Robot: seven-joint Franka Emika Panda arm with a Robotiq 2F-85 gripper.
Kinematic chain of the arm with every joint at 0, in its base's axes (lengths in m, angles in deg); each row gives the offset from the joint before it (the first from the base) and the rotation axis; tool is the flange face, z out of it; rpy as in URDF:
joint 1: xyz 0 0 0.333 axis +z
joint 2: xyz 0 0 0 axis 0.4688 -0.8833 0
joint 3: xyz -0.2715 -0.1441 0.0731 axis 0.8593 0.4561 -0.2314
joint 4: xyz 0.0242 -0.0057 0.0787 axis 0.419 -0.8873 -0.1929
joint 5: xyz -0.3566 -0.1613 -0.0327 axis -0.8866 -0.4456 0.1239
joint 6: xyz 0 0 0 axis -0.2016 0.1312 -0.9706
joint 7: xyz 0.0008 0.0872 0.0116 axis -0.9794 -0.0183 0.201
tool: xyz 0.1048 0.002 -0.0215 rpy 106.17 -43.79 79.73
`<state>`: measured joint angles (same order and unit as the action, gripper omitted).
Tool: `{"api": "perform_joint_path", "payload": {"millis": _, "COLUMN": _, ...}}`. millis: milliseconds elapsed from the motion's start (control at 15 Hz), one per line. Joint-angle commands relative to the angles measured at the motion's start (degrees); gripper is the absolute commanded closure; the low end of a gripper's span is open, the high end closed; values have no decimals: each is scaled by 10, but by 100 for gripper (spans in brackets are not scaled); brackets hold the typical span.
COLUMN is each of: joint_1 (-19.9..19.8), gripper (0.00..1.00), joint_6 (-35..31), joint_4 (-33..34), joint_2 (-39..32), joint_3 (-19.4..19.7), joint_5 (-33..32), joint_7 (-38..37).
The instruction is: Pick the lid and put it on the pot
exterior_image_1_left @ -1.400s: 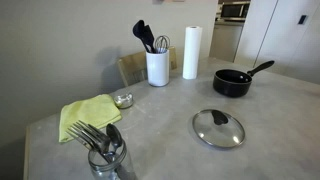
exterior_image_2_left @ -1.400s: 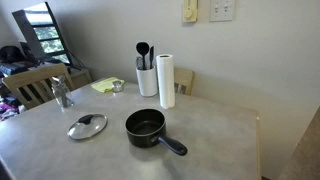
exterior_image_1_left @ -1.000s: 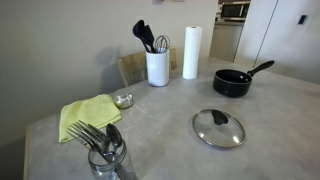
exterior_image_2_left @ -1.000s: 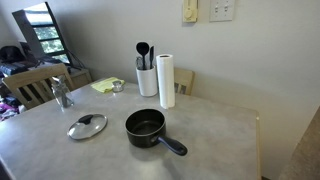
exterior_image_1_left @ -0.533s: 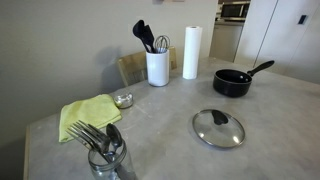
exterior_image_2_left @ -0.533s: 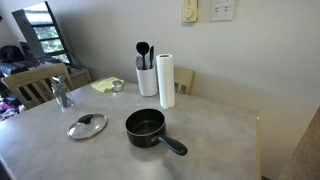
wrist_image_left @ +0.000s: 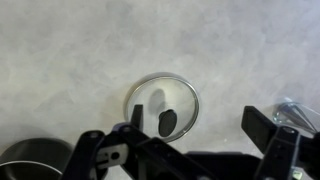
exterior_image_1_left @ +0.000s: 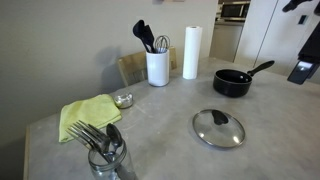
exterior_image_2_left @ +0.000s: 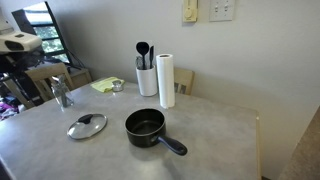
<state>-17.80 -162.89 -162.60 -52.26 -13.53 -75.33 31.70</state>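
Note:
The glass lid (exterior_image_1_left: 218, 128) with a dark centre knob lies flat on the grey table, also seen in an exterior view (exterior_image_2_left: 87, 126). The black pot (exterior_image_1_left: 233, 82) (exterior_image_2_left: 146, 128) stands open with its long handle out, a little apart from the lid. In the wrist view the lid (wrist_image_left: 165, 103) lies below my gripper (wrist_image_left: 198, 125), whose jaws are wide apart and empty, well above the table. The pot's rim (wrist_image_left: 30, 160) shows at the lower left. The arm (exterior_image_1_left: 303, 45) is at the frame edge in both exterior views (exterior_image_2_left: 20, 45).
A white utensil holder (exterior_image_1_left: 157, 66) and a paper towel roll (exterior_image_1_left: 192, 52) stand at the back. A yellow cloth (exterior_image_1_left: 88, 115), a small bowl (exterior_image_1_left: 123, 99) and a jar of forks (exterior_image_1_left: 105, 155) sit at one end. Wooden chairs (exterior_image_2_left: 40, 85) stand beside the table.
The arm has come into view at the edge of both exterior views. The lid and pot have not moved.

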Motion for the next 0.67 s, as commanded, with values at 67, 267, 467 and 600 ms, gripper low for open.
{"api": "perform_joint_path", "payload": {"millis": 67, "joint_1": 2, "gripper": 0, "joint_6": -23, "joint_4": 22, "joint_2": -61, "joint_3": -16, "joint_5": 10, "joint_7": 7}}
{"api": "perform_joint_path", "payload": {"millis": 267, "joint_1": 3, "gripper": 0, "joint_6": -30, "joint_4": 45, "joint_2": -107, "joint_3": -19, "joint_5": 10, "joint_7": 8}}
{"api": "perform_joint_path", "payload": {"millis": 467, "joint_1": -4, "gripper": 0, "joint_6": -57, "joint_4": 54, "joint_2": -145, "joint_3": -26, "joint_5": -18, "joint_7": 1}}
{"api": "perform_joint_path", "payload": {"millis": 600, "joint_1": -10, "gripper": 0, "joint_6": -77, "joint_4": 73, "joint_2": -186, "joint_3": -26, "joint_5": -30, "joint_7": -2}}
